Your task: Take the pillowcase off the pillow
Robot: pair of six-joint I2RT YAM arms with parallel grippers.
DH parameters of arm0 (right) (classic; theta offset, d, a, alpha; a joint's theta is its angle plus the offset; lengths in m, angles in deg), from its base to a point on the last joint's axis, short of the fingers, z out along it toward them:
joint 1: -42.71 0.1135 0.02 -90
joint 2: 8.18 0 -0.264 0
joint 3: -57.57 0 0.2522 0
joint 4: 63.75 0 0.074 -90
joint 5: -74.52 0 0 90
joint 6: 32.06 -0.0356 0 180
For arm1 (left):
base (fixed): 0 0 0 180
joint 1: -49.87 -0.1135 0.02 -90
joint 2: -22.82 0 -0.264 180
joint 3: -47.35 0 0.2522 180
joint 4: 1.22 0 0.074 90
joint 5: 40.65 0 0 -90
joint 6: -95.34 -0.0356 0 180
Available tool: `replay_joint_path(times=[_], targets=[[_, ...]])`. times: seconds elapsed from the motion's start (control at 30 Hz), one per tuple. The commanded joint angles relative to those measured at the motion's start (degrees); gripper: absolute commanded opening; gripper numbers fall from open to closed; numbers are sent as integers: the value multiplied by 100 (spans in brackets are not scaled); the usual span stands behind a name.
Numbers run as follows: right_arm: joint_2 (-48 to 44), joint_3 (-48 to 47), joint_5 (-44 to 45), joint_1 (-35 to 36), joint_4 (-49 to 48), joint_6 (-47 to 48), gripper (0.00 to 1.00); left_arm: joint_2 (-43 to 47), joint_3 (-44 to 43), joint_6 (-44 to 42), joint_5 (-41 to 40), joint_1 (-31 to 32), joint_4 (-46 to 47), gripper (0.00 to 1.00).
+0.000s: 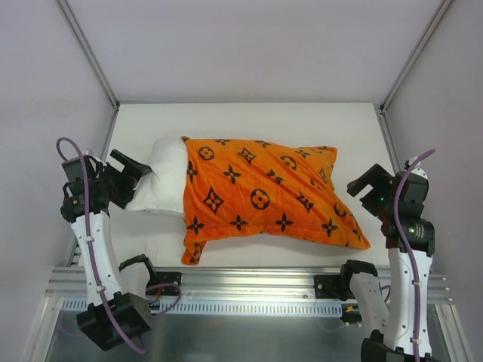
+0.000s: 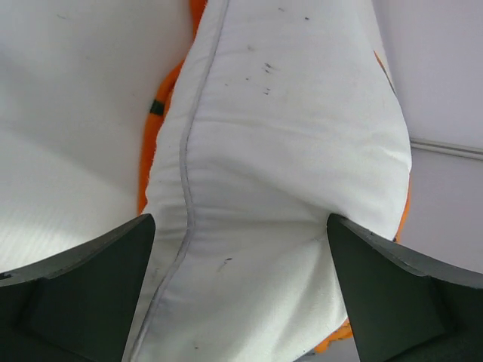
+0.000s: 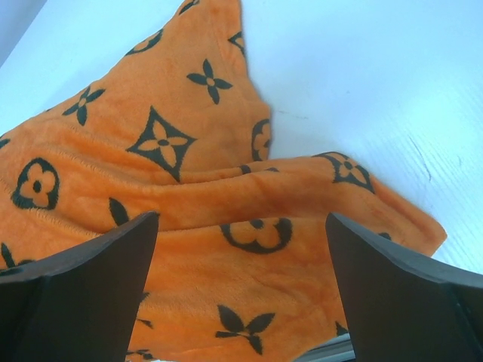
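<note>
Left claw [image 1: 134, 170] spread astride the pillow [image 1: 163, 179]; right claw [image 1: 362, 188] spread beside the pillowcase [image 1: 256, 197].

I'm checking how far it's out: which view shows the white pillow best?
Top external: the pillow pokes its bare end out of the pillowcase, the rest covered. Left wrist shows mostly that end, close up, inside the open left hand. Right wrist shows only pillowcase.

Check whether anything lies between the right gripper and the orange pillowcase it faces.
Nothing visible does. The right gripper is open, and a corner of the pillowcase lies straight ahead between its fingers, resting on the white table.
</note>
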State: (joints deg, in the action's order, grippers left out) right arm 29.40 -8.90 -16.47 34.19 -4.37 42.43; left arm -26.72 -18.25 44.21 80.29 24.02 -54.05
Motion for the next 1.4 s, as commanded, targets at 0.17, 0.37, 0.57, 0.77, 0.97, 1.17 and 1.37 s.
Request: replay_joint_path(times=[0.17,0.37,0.57,0.77,0.97,1.17,1.37], targets=[[240,-354,369,1174,-282,-189,98,-249,-1337,-767,-2782,1580,-610,99],[1171,-951,2302,3511,-11,-295,98,-785,-1864,-907,-4701,2865,-1199,97],[3015,-2409,2868,5489,236,-23,100,-1365,-1796,-1119,-3500,2989,-1156,97],[4862,-3939,2614,6212,316,302,99,-1366,-1085,-899,-2558,3077,-629,92],[5821,-4354,2306,6230,315,399,80,-1418,-802,-916,-2268,3086,-479,48],[5121,-3713,2946,5994,324,-48,1,-1366,-679,-864,-2259,3086,-452,0],[3117,-2123,3351,5292,-247,-549,1,-1163,-749,-785,-2900,3068,-391,0]])
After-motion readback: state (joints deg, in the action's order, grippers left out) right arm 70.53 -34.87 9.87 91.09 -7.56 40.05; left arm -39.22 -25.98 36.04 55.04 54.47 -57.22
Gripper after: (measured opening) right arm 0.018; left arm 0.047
